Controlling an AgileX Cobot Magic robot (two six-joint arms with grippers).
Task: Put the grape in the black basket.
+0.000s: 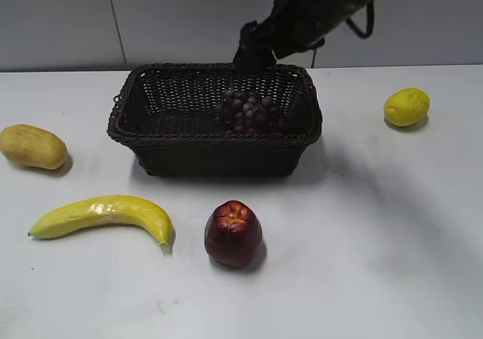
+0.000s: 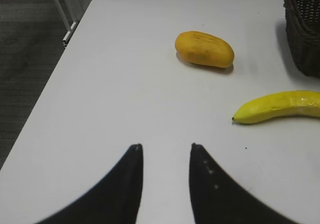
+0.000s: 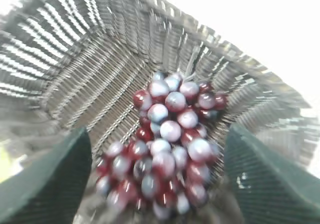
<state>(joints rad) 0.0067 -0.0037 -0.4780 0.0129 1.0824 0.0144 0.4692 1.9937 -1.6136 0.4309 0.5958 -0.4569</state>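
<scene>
The grape point(image 1: 250, 112), a bunch of dark red-purple grapes, lies inside the black basket point(image 1: 160, 144) on its right side. In the right wrist view the grape point(image 3: 165, 144) lies on the basket's woven floor point(image 3: 95, 84) between my right gripper's two fingers, which stand wide apart and do not touch it. My right gripper point(image 3: 157, 181) is open; in the exterior view its arm point(image 1: 255, 44) hangs over the basket's back rim. My left gripper point(image 2: 166, 149) is open and empty over bare table, out of the exterior view.
A dark red apple point(image 1: 233, 233) stands in front of the basket. A banana point(image 1: 106, 214) and a tan oval fruit point(image 1: 32, 146) lie at the left, also in the left wrist view point(image 2: 280, 106) point(image 2: 204, 49). A lemon point(image 1: 407, 106) sits at the right.
</scene>
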